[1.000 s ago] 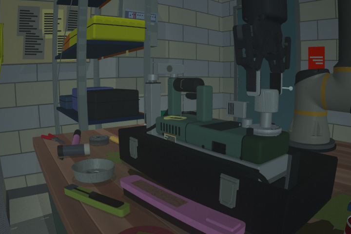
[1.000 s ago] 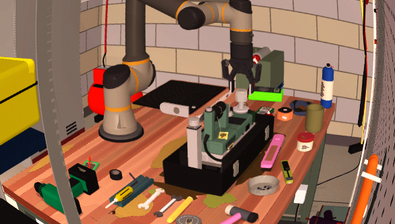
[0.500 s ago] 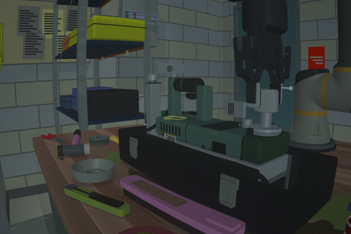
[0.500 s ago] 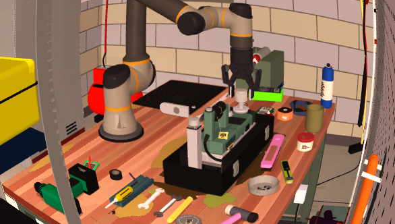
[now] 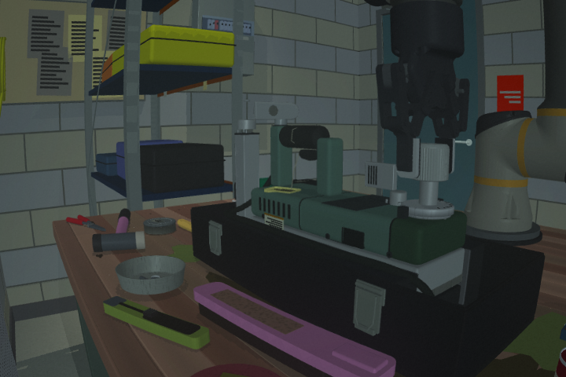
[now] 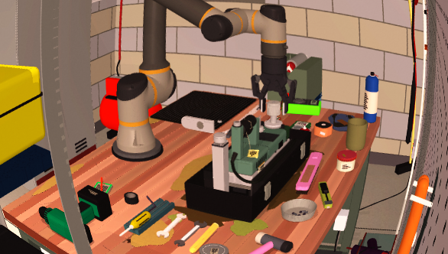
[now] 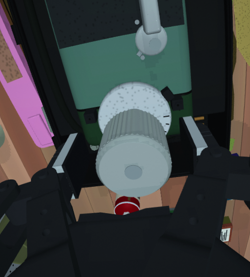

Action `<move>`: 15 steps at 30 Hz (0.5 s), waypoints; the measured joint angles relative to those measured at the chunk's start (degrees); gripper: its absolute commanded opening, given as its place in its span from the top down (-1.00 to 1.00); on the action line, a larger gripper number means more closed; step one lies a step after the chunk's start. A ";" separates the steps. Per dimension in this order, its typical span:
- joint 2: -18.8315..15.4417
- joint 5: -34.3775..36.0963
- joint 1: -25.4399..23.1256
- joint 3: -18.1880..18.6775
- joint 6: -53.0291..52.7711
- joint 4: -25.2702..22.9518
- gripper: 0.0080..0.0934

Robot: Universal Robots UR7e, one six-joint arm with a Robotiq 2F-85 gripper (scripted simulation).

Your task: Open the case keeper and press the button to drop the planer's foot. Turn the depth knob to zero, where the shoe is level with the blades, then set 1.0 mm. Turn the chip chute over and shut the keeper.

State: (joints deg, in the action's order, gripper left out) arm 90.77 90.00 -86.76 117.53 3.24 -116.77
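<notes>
The green planer point(image 5: 337, 213) sits in the open black case point(image 6: 248, 180), with its ribbed grey depth knob point(image 7: 133, 152) standing up from the front end over a white scale ring. My gripper point(image 7: 130, 149) hangs straight down over the knob, open, with a finger on either side of the knob and holding nothing. The grey chip chute point(image 5: 379, 174) sticks out just behind the knob. A grey keeper post point(image 5: 246, 164) stands upright at the planer's far end. A black mat point(image 6: 208, 106) lies flat behind the case.
A grey round dish point(image 5: 150, 273) sits on the bench by the case's front, with a pink sanding block point(image 5: 293, 329) and a green utility knife point(image 5: 157, 322) beside it. My arm's base point(image 5: 504, 191) stands close behind the case. Small tools lie scattered along the bench edge.
</notes>
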 measured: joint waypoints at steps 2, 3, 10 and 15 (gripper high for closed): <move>0.00 0.00 0.00 0.00 0.00 0.00 -0.41; 0.00 0.00 0.00 0.00 0.00 0.00 -0.41; 0.00 0.00 0.00 0.00 0.00 -0.01 -0.30; 0.00 0.00 0.00 0.00 0.00 -0.01 -0.07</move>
State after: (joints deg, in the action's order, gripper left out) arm 90.77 90.00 -86.76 117.54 3.24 -116.77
